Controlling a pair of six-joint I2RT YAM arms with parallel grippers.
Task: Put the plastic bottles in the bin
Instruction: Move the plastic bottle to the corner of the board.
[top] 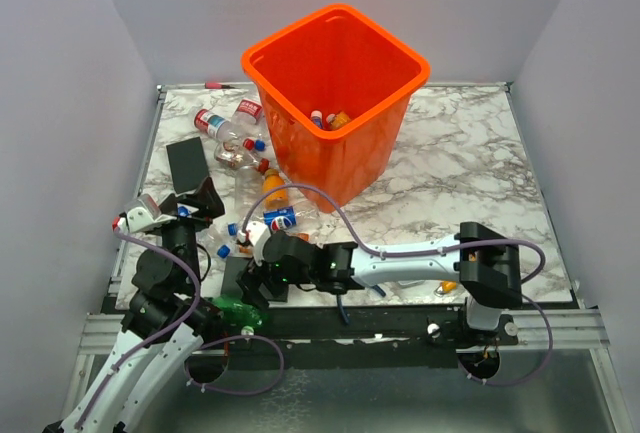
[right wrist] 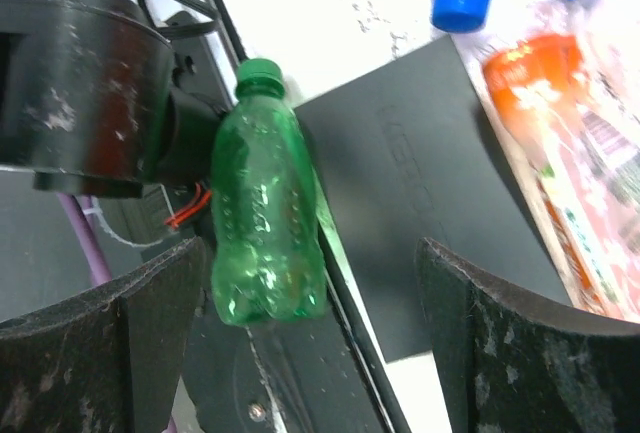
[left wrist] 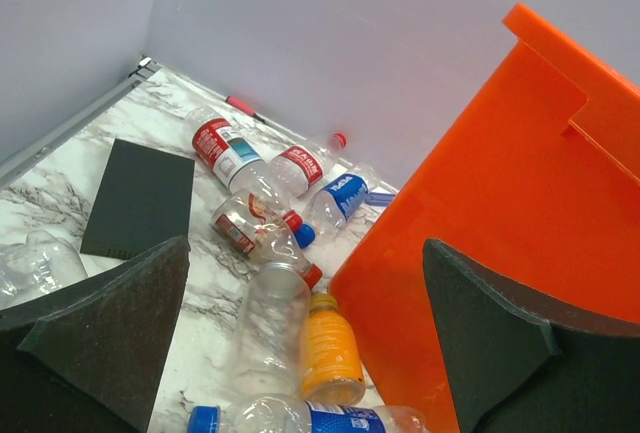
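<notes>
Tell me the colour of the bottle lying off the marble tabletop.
The small plastic bottle is green, cap included; clearest in right wrist view.

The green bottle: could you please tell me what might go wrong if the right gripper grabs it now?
The green bottle lies off-centre, near one finger of the open right gripper, so closing may push it aside. It rests on the black rail and could roll off. Wires beside it might snag.

- From above, I see only the tips of the clear plastic bottles [top: 336, 120] behind the wall of the big orange square plastic bin [top: 350, 143].
- Left wrist: a blue-capped clear bottle [left wrist: 300, 416] runs off the bottom edge.
- Right wrist: the orange-labelled clear bottle [right wrist: 545, 143] is cropped at the right.
</notes>
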